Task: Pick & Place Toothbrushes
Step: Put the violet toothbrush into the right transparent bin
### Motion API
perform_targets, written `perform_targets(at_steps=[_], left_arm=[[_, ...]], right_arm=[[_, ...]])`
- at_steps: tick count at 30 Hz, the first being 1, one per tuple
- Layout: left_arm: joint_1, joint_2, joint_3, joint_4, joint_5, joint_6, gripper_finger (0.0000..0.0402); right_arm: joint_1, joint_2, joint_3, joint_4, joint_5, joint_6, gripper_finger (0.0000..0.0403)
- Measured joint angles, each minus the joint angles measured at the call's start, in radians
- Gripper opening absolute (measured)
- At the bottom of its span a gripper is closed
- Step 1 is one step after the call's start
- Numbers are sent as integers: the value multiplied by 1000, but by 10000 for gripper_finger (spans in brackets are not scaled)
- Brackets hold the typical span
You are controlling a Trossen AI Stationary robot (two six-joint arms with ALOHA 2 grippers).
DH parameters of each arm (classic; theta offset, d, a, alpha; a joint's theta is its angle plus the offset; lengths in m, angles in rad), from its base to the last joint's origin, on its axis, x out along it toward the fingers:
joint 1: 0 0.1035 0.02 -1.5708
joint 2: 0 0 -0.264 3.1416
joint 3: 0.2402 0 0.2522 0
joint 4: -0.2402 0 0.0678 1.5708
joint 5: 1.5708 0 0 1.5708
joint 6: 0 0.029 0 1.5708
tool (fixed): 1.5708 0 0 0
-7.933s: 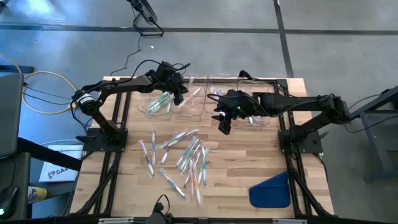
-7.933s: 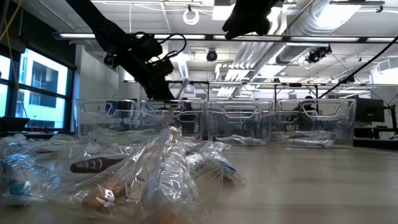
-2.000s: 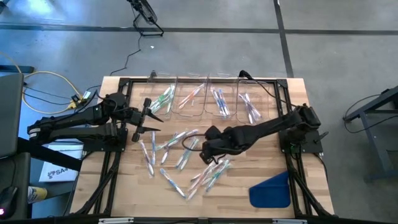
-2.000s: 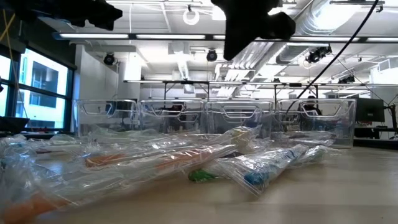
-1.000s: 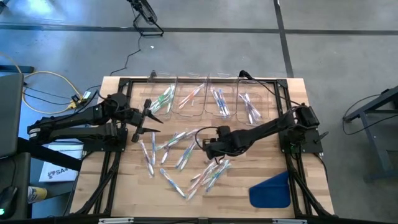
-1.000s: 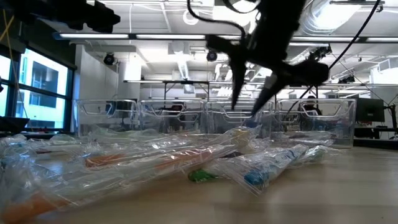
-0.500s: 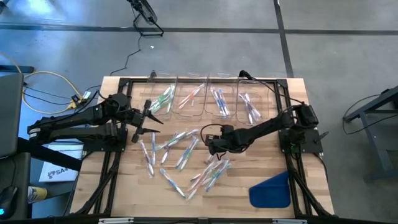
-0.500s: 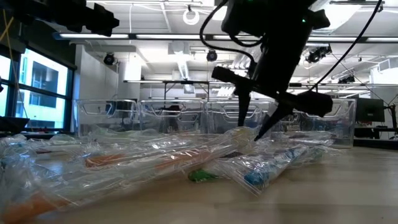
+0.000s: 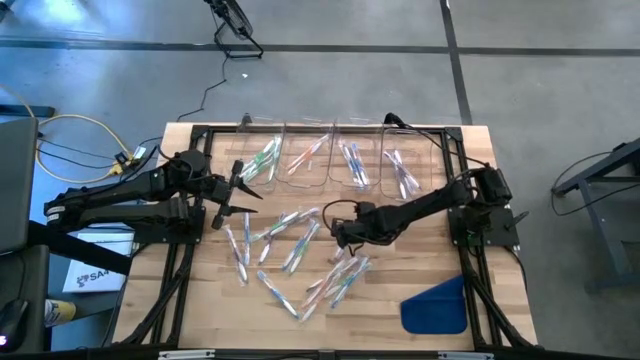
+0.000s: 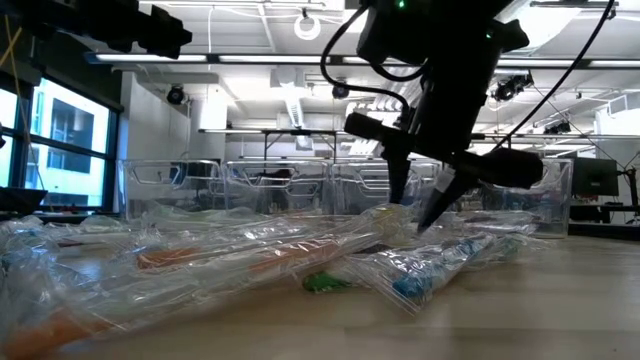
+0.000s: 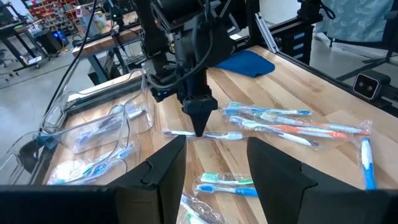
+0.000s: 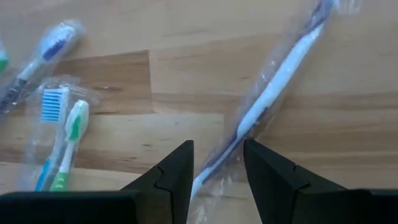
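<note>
- The right gripper (image 9: 342, 236) is low over the middle of the wooden table (image 9: 440, 270), its fingers (image 12: 180, 171) apart on either side of a wrapped toothbrush with a white and purple handle (image 12: 273, 93); the jaws are not closed on it, and whether the tips touch the wrapper cannot be told.
- In the low view the same gripper (image 10: 418, 205) points down into the clear wrappers lying on the table.
- The left gripper (image 9: 240, 188) hangs above the table's left part, near the bins, with its fingers (image 11: 161, 177) apart and nothing between them.
- The loose toothbrushes (image 9: 290, 250) lie scattered in clear wrappers across the table's middle, to the left of and below the right gripper.
- Four clear bins (image 9: 335, 165) stand in a row along the far edge, each with a few toothbrushes inside.
- A blue flat piece (image 9: 435, 305) lies near the table's right front corner.
</note>
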Motion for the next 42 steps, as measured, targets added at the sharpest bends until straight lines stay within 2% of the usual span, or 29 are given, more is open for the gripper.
perform_targets(at_steps=[6,14,24,29,33,37,42], left_arm=[[0,0,0,0,0,0,166],[0,0,0,0,0,0,166],[0,0,0,0,0,0,166],[0,0,0,0,0,0,166],[0,0,0,-3,0,0,166],[0,0,0,-3,0,0,166],[0,0,0,-4,0,0,166]], right_arm=[[-14,0,1,-36,-24,6,135],[-39,0,1,-201,-73,48,135],[-58,0,1,-184,-119,51,134],[-74,46,8,-190,-217,1,134],[-73,92,13,-190,-215,-27,133],[-62,99,13,-191,-192,-23,107],[-48,90,5,-202,-145,-18,37]])
